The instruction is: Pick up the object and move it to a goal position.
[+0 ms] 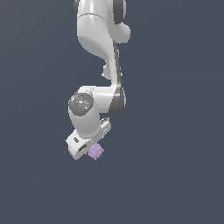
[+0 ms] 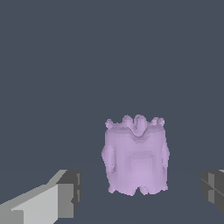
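Observation:
The object (image 2: 136,156) is a small pale lilac lumpy, roughly cube-shaped thing with bumpy edges. In the wrist view it lies on the dark grey surface between my two fingertips, with a clear gap on each side. My gripper (image 2: 140,192) is open, one grey pad (image 2: 70,192) on one side and the other (image 2: 213,190) on the other. In the exterior view the object (image 1: 96,151) peeks out just below the white gripper body (image 1: 83,144), which hides the fingers there.
The white arm (image 1: 98,52) comes down from the top of the exterior view. A plain dark grey surface (image 1: 175,175) lies all around.

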`<act>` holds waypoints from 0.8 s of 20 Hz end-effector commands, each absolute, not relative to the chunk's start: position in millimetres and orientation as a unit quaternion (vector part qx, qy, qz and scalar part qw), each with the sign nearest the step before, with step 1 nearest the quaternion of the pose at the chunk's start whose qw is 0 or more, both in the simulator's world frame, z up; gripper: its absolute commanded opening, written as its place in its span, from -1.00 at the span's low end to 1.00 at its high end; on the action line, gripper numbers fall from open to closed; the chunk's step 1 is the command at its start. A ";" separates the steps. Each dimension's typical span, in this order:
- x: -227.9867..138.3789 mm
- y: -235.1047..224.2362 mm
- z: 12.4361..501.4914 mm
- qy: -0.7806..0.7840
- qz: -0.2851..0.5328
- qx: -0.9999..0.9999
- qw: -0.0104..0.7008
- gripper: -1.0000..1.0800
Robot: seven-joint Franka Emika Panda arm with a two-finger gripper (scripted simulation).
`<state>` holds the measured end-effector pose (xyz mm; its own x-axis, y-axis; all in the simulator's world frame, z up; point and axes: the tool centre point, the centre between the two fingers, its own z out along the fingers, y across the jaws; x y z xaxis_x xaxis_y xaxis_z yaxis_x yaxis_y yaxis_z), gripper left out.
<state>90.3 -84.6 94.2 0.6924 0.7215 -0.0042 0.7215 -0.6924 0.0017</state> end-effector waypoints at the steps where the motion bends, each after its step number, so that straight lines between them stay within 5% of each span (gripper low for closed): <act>1: 92.7 -87.1 91.8 0.403 -0.001 0.915 0.001 0.92; 16: 93.5 -89.2 62.0 0.412 0.000 0.911 0.000 0.92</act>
